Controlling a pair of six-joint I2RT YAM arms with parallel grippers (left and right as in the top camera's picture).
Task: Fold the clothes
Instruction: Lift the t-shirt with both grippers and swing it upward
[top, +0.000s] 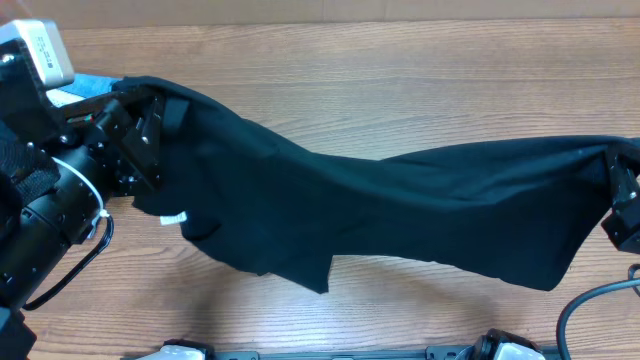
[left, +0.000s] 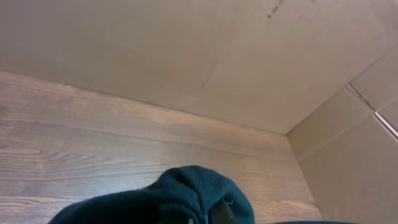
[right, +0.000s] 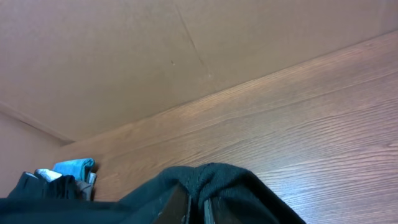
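Overhead: L hand (top: 148, 108), R hand (top: 615, 170) pinch tee (top: 400, 200).

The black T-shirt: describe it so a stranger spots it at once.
Over the wooden table, the left gripper and right gripper hold one wide cloth stretched between them. That is the black T-shirt: plain, with a small white tag, unlike the light-blue cloth beside it.

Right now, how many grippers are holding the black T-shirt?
2. The left gripper pinches the black T-shirt at its left end; the right gripper pinches its right end.
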